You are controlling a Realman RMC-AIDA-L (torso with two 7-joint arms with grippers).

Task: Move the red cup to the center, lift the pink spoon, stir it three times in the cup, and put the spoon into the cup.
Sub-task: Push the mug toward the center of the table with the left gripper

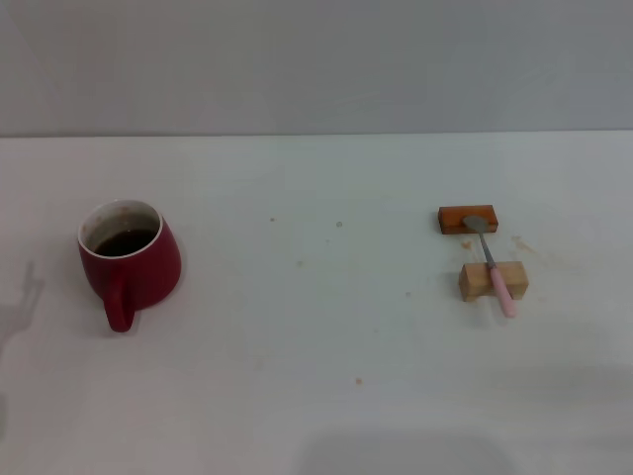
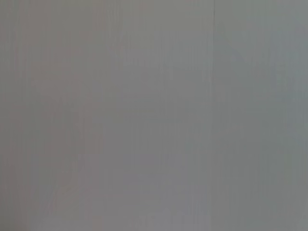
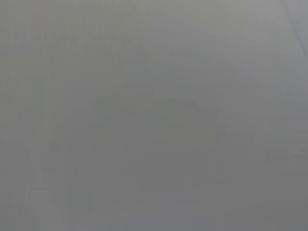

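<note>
While both wrist views show nothing but a plain grey surface, the head view gives the whole work area, and neither gripper nor any part of either arm appears in it; the spread of the fingers and whatever they may touch therefore cannot be told for the left or the right gripper. The red cup stands upright on the white table toward the robot's left side, well apart from the other items. It is a squat, rounded dark-red mug with a white inner rim, dark liquid visible inside, and its loop handle turned toward the robot. The pink spoon lies on the robot's right side, bridging two small wooden blocks. Its grey metal bowl rests on the reddish-brown block, the farther of the two, and its neck and pale pink handle cross the light wooden block, the nearer one, with the handle end overhanging that block's near edge toward the robot. The two blocks sit close together, one behind the other, with a narrow gap between them. A few small specks and faint stains mark the table surface between the cup and the blocks. A faint shadow falls on the table at the left edge, beside the cup.
</note>
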